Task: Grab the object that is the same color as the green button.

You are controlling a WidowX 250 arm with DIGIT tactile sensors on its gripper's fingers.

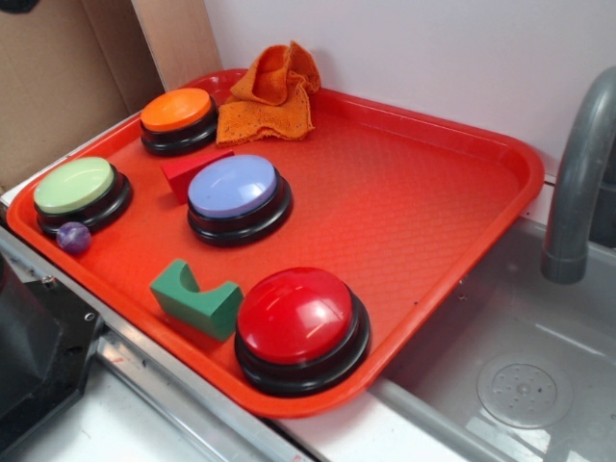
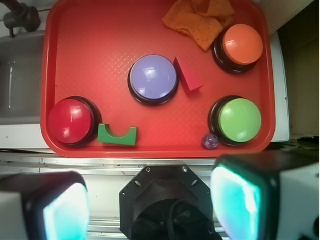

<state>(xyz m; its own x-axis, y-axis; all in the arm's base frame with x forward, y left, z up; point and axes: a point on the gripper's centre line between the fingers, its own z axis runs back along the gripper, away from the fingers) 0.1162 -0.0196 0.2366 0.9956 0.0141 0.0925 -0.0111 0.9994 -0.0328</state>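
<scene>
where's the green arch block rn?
On the red tray, at its near edge in the exterior view: the green arch block sits just left of the red button, notch facing up.

You'll find nothing to read here: no text, label, brand, number or sign shows on any surface in either the exterior or the wrist view.

4 buttons (image 1: 302, 328), wedge (image 1: 195, 171), ball (image 1: 73, 236), cloth (image 1: 269, 94)
</scene>
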